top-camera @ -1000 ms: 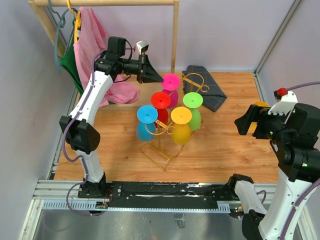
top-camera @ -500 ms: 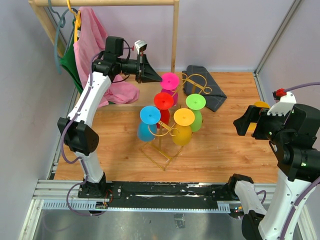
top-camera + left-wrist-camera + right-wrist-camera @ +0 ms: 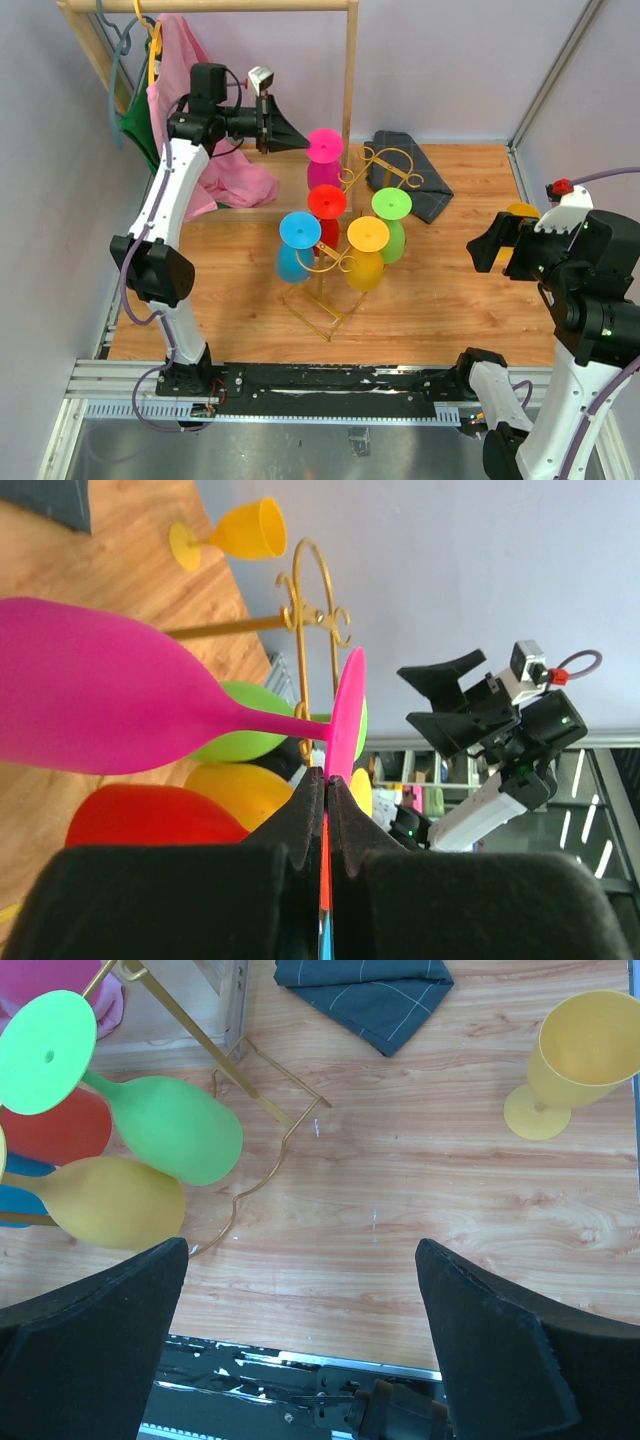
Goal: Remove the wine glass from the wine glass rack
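- The left gripper [image 3: 325, 780] is closed, pinching the rim of the foot of the pink wine glass [image 3: 323, 160]; over the last second it has drawn back towards the far-left corner of the bench [image 3: 450, 300], and the glass has gone with it
- That glass now hangs in the air, bowl down, just left of the curled top hooks of the wine glass rack [image 3: 385, 165]; it seems to be free of its hook, though the wrist view does not settle whether the stem is fully clear; if so, only setting it down is left
- The right gripper [image 3: 302, 1250] hovers by the right edge, jaws spread wide and holding nothing; they have opened a little further
- The rack carries four glasses: blue [image 3: 295, 230], red [image 3: 326, 201], yellow [image 3: 366, 233], green [image 3: 391, 203]
- A second yellow glass [image 3: 575, 1060] stands upright near the right edge; its bowl looks empty
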Robot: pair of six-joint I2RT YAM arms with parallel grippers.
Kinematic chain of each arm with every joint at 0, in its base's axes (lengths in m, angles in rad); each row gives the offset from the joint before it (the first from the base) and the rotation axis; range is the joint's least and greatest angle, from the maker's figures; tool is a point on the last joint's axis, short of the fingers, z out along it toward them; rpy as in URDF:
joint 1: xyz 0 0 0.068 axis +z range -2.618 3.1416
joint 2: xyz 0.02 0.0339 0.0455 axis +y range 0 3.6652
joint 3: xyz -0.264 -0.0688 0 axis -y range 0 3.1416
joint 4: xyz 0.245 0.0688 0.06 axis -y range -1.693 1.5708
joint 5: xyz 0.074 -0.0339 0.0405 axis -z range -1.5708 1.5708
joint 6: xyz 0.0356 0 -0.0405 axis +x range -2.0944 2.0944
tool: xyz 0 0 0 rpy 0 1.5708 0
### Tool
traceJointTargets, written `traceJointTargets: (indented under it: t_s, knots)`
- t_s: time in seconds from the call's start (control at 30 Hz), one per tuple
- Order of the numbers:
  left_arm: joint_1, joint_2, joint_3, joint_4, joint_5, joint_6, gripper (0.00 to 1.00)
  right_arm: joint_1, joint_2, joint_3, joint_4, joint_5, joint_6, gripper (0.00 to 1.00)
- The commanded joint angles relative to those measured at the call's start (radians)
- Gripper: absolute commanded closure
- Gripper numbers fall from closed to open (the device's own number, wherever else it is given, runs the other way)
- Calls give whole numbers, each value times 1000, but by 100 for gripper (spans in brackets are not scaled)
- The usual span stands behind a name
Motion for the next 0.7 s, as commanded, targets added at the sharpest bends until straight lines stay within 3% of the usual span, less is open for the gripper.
traceJointTargets:
  t_s: [0.0,0.23,0.4,0.53,0.63,0.67]
  knots:
    - [48,38,153,53,46,4,100,-12,12,24,25,11,13,2]
    - [61,66,363,518,81,-189,100,-12,45,62,46,-9,24,1]
    - [60,70,391,717,93,-185,100,-12,86,115,56,-43,30,2]
    - [50,22,376,634,39,37,100,-12,108,148,55,-58,34,1]
    - [22,-39,377,435,-57,370,100,-13,120,166,54,-68,40,1]
    - [2,-64,372,364,-105,558,100,-13,124,174,53,-71,43,1]
